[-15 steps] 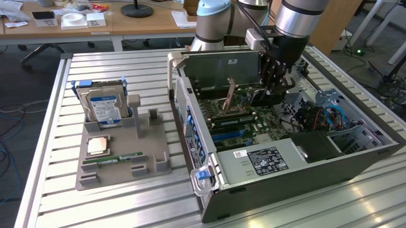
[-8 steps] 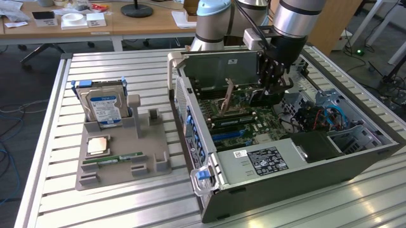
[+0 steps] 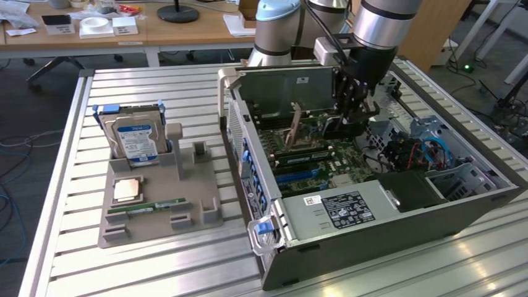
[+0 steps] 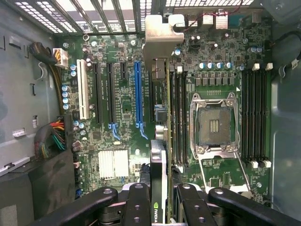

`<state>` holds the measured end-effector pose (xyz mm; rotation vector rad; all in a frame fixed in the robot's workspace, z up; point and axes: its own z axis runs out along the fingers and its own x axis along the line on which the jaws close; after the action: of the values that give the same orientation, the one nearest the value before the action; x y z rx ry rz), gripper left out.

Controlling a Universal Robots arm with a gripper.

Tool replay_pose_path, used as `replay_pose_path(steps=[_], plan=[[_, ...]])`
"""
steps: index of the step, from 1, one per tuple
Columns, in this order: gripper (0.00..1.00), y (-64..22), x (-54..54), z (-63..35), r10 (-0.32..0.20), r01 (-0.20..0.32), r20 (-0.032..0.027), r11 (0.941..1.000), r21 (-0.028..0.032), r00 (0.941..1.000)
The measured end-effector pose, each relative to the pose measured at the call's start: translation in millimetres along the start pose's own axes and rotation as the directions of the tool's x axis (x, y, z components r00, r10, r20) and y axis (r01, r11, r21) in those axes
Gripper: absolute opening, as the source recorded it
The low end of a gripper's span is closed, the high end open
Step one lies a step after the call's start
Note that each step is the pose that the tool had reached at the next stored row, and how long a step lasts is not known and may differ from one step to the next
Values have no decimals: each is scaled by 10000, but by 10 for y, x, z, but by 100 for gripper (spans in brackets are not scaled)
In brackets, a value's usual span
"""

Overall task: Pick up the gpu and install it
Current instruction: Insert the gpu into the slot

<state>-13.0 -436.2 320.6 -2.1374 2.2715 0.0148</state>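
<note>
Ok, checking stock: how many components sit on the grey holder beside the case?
3: a hard drive upright at the back, a CPU flat in the middle, a memory stick in front. None seems hidden.

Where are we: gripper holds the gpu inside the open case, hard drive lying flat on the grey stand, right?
Not quite. The hard drive stands upright in the grey stand, not flat; the exterior view shows it. The rest holds: the gripper holds the gpu inside the open case.
</note>
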Motion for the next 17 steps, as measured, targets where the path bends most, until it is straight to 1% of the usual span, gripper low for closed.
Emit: replay_pose_path(steps=[8, 17], plan=[[26, 6, 1, 5, -1, 1, 1, 10000, 1, 10000], [26, 6, 2, 55, -1, 1, 2, 10000, 1, 10000]])
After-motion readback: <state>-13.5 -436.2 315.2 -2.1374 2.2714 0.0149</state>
